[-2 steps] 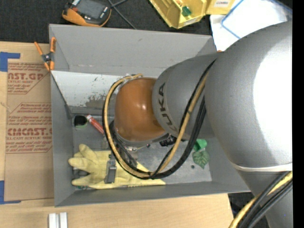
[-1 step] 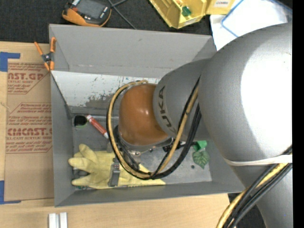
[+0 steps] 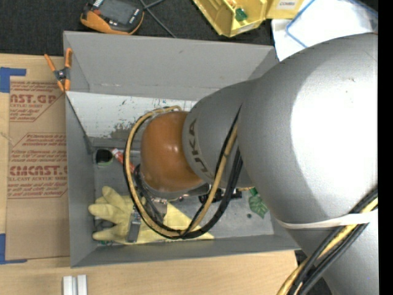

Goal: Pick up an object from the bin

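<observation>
Gripper (image 3: 146, 219) is seen low over the floppy yellow rubber glove (image 3: 112, 205) in the grey metal bin's (image 3: 166, 72) lower-left corner, open/shut can't be told, so prob just a loose fold gets pinched & dropped.

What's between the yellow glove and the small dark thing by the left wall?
Just bare bin floor, in the camera view; the yellow glove and small dark thing lie apart.

Orange handset (image 3: 112, 14); yellow box (image 3: 222, 3)
</observation>
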Available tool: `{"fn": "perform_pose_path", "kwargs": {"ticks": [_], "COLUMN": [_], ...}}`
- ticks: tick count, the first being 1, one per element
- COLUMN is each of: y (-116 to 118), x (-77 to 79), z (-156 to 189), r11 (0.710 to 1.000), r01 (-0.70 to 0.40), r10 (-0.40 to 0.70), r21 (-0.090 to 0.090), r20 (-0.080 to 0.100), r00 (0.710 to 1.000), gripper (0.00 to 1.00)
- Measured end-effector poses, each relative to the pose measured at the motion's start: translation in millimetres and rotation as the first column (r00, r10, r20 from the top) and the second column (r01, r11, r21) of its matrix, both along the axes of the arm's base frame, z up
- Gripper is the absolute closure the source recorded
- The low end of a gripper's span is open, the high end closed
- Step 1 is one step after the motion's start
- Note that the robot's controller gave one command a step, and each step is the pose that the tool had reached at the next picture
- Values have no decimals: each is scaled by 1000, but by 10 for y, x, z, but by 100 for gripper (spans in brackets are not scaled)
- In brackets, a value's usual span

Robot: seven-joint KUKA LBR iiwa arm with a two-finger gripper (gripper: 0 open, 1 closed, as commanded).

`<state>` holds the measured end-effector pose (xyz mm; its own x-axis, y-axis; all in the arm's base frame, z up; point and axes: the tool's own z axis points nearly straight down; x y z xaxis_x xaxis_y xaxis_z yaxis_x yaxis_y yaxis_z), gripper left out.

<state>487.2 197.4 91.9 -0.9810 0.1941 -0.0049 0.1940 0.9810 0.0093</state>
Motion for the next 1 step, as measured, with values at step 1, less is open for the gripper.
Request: {"fn": "perform_pose_path", "kwargs": {"ticks": [1], "y": [76], "x": [-52], "z": [-161], "r11": [996], "r01": [-89], "r10": [89], "r21": [-5], "r20": [-1], "r00": [996], "gripper": [0]}}
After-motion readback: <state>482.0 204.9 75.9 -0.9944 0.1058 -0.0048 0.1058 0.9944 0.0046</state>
